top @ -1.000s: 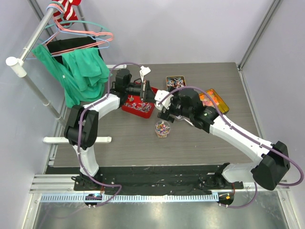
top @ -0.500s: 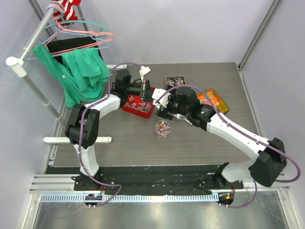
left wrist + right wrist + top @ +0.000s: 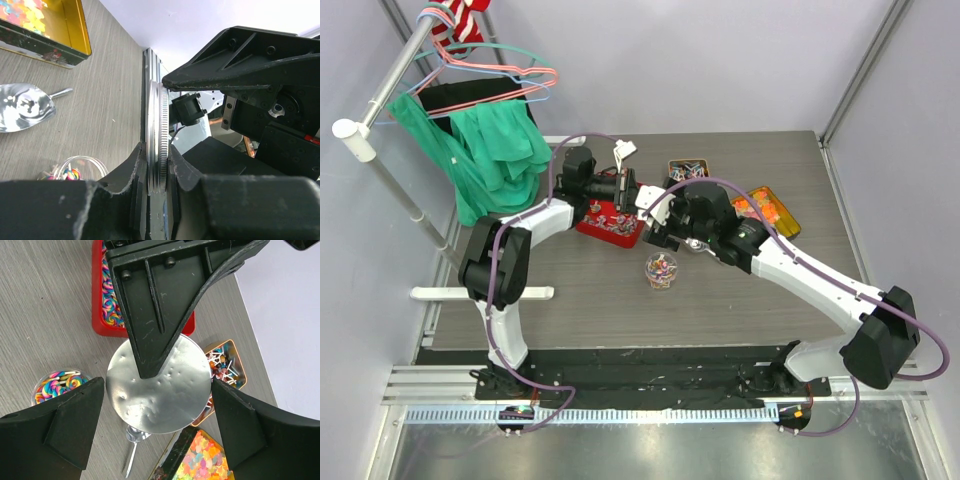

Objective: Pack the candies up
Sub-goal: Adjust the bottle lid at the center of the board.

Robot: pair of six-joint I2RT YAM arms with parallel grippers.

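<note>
Right wrist view puts the glass jar (image 3: 35,386) beyond the lid. It stands open on the desk (image 3: 45,300) near the middle, with the candies (image 3: 60,382) inside it. How full it is I cannot tell.

Closer in and above the jar is the round metal lid (image 3: 160,390), face-on here and edge-on in the left wrist view. The left claw (image 3: 157,150) is clenched on it, pinching the disc flat between both fingers. The right claw (image 3: 157,385) is released, with its fingers spread to either side of the lid's rim, close to it but apparently not clamped.

The risk lies in this handover. If the left claw lets go before the right one closes squarely across the rim, the thin, smooth disc could slip out. It could then drop onto the jar or the scoop (image 3: 131,447) below, tipping the jar and scattering sweets. A grip off the lid's widest line could squirt it sideways. The two claws are also crowded together, so a small misjudgement could knock finger against finger.

Farther off to the left, the red tin (image 3: 96,305) holds more of what look like the same candies. They are small, glossy twisted pieces striped in pink, blue, yellow and white, loosely piled.
</note>
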